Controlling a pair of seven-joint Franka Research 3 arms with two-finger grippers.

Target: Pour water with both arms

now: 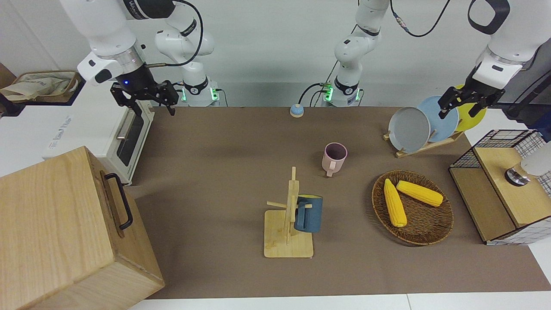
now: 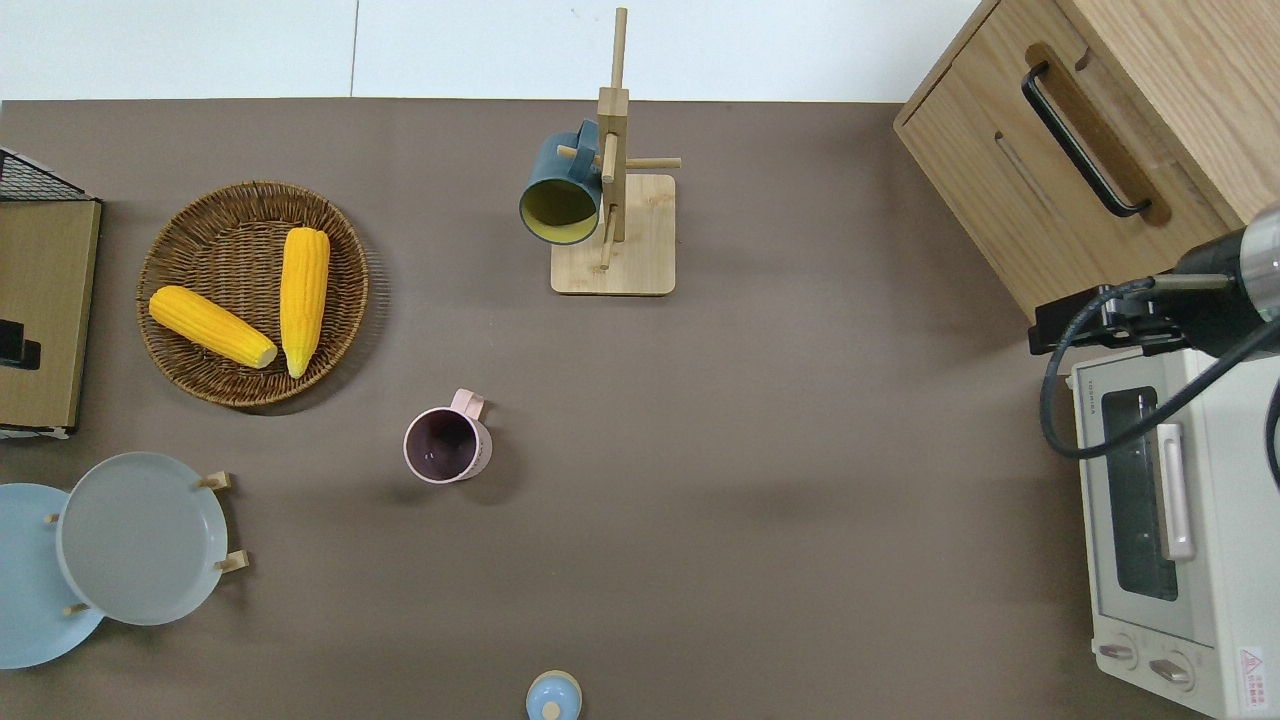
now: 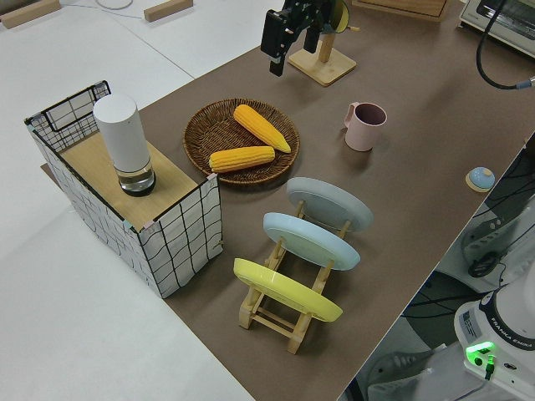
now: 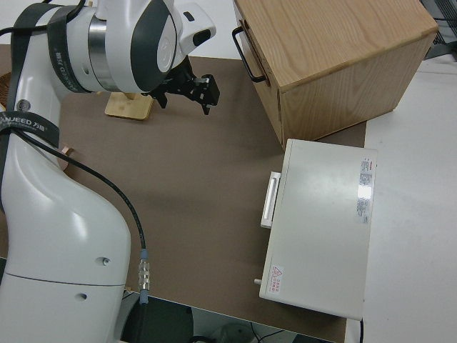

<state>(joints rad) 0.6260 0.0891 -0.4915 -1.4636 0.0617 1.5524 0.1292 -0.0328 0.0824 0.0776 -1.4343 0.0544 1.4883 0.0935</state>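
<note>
My left gripper point(image 1: 458, 111) is open and empty, up in the air. In the overhead view only a bit of it point(image 2: 12, 346) shows, over the wooden top of the wire crate point(image 2: 45, 300). It also shows in the left side view point(image 3: 291, 38). A white cylinder bottle point(image 1: 533, 165) stands on that crate point(image 3: 124, 138). A pink mug point(image 1: 334, 157) stands upright mid-table point(image 2: 447, 445). My right gripper point(image 1: 145, 102) is open and empty; that arm is parked.
A blue mug point(image 1: 308, 213) hangs on a wooden rack point(image 2: 612, 235). A wicker basket point(image 1: 430, 232) holds two corn cobs. A plate rack point(image 1: 424, 146) bears three plates. A toaster oven point(image 2: 1170, 520), a wooden box point(image 1: 64, 232) and a small blue bell point(image 1: 296, 110) also stand here.
</note>
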